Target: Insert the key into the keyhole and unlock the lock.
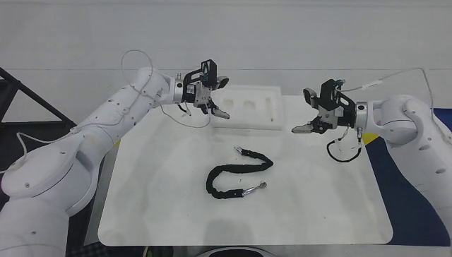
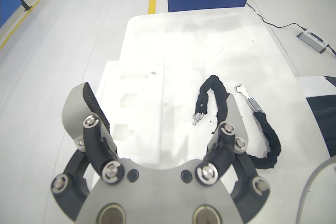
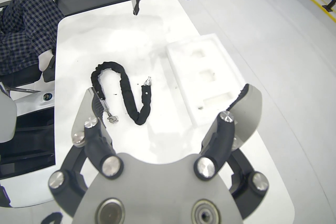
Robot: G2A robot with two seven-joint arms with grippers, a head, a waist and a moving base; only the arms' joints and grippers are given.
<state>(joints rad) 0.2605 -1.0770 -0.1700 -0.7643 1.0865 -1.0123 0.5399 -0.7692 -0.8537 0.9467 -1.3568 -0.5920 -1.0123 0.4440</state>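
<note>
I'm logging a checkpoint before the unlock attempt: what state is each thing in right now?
left gripper: jaws open, holding nothing.
right gripper: jaws open, holding nothing.
chain lock: lying curved on the table, ends apart, unfastened.
key: blade apparently already seated in one end of the chain lock.
foam tray: recesses empty.

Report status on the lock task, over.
Left gripper open, right gripper open, both above table. Key looks already in end of chain lock. Foam tray lies apart.
</note>
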